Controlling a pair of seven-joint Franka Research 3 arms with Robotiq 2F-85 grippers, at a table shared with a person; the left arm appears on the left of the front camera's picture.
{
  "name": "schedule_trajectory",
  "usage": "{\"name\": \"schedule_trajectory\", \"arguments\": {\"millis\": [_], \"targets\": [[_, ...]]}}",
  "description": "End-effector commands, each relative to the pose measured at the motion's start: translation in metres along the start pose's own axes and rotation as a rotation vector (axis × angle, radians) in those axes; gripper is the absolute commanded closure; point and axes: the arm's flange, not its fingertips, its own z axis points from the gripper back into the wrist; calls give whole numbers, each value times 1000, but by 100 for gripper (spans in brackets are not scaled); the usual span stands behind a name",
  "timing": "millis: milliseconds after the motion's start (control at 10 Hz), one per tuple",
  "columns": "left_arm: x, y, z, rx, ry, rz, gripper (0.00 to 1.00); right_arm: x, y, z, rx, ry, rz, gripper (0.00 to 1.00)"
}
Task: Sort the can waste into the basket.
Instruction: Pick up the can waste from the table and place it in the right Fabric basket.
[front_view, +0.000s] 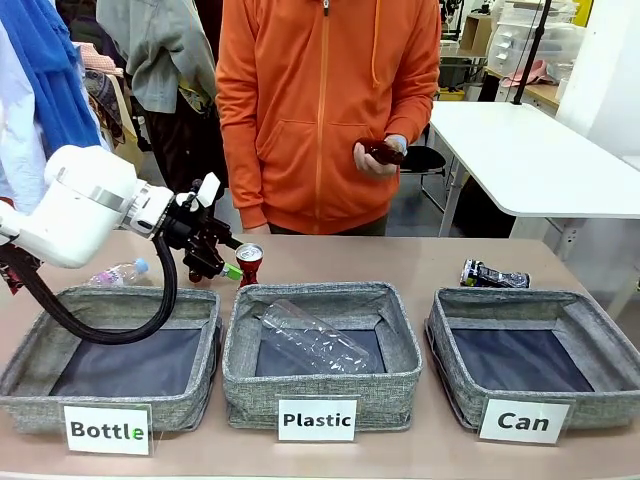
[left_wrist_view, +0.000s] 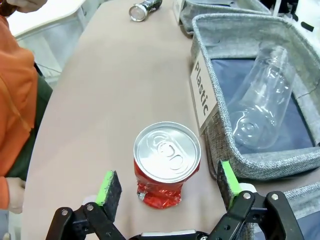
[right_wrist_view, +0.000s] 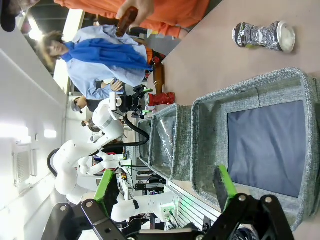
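Note:
A red can (front_view: 249, 262) with a silver top stands dented on the table behind the middle bin. My left gripper (front_view: 220, 262) is beside it. In the left wrist view the red can (left_wrist_view: 166, 169) sits between the spread green pads (left_wrist_view: 109, 186) of that open gripper (left_wrist_view: 168, 182), touching neither. A crushed dark can (front_view: 495, 275) lies on its side behind the grey basket (front_view: 455, 335) labelled "Can". My right gripper (right_wrist_view: 165, 187) hangs open off to the side of that basket (right_wrist_view: 210, 145), whose dark bottom is bare, with the crushed can (right_wrist_view: 262, 35) beyond it.
The "Plastic" bin (front_view: 240, 345) holds a clear bottle (front_view: 315, 340). The "Bottle" bin (front_view: 30, 355) stands at the left, a clear plastic bottle (front_view: 118, 272) behind it. A person in an orange hoodie at the far edge holds a brown bottle (front_view: 380, 152).

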Motion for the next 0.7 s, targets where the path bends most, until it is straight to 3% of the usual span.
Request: {"name": "schedule_trajectory", "arguments": {"millis": [0,600], "targets": [[3,4,14,-18,-29,11,0,2,1,-1,22,-15,20,0],[-3,5,1,-25,-44,13,0,2,1,-1,22,-15,20,0]]}}
